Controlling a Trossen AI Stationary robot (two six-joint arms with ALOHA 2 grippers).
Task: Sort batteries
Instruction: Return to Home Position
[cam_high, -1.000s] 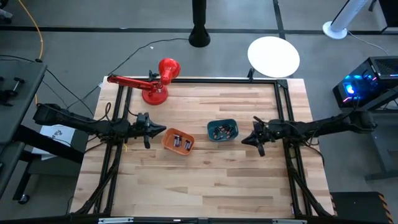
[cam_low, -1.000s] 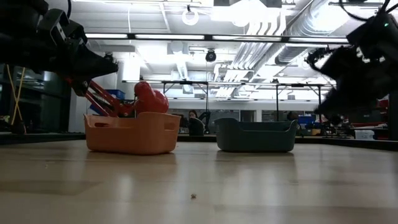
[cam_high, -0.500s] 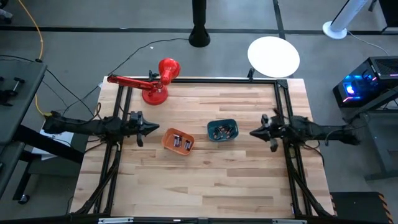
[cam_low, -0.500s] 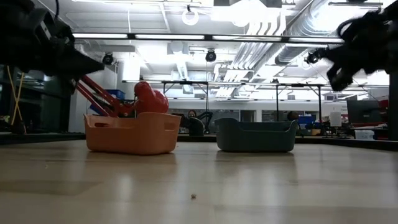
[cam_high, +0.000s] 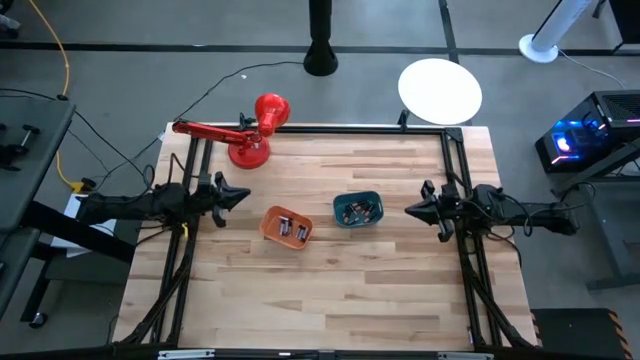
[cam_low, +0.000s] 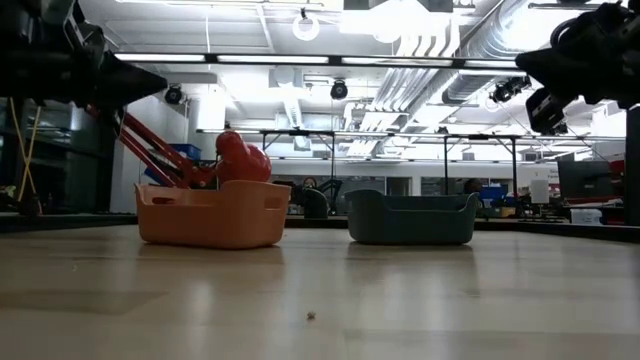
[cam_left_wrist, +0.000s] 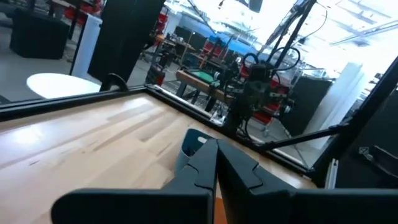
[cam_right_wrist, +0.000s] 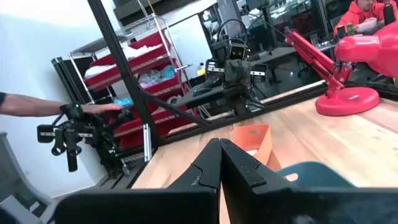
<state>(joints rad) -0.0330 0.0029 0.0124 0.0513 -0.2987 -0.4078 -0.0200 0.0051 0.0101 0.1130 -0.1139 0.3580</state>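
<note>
Left claw (cam_high: 243, 193) clenched, left of the orange bin (cam_high: 270, 222); right claw (cam_high: 409, 211) clenched, right of the teal bin (cam_high: 343, 201); batteries (cam_high: 291, 229) inside both

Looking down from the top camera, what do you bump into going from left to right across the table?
left gripper → orange bin → teal bin → right gripper. The red lamp is left out, because it stretches above more than one of these.
</note>
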